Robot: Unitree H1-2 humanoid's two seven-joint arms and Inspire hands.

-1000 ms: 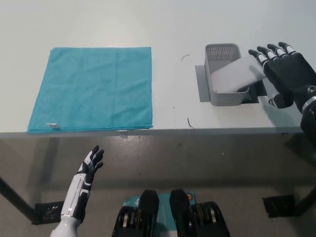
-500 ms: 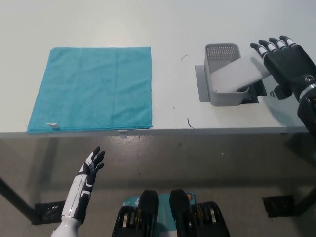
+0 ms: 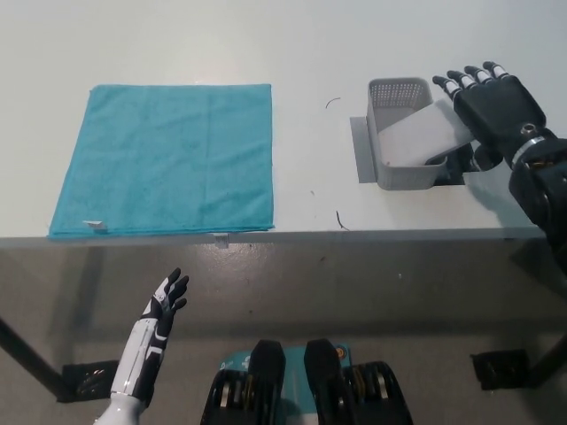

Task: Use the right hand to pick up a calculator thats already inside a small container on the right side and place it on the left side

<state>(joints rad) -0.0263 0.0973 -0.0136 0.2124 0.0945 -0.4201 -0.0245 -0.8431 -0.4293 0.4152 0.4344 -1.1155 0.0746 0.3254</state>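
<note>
smooth white table | perforated grey basket | flat calculator tilted inside

The calculator is a flat, pale grey slab seen from its plain side, with no keys or display visible. It lies tilted inside the small container, its lower end down in the basket and its upper right end propped over the right rim. The container is a grey, perforated plastic basket, open at the top and standing upright on the right part of the white table, near the front edge.
</note>
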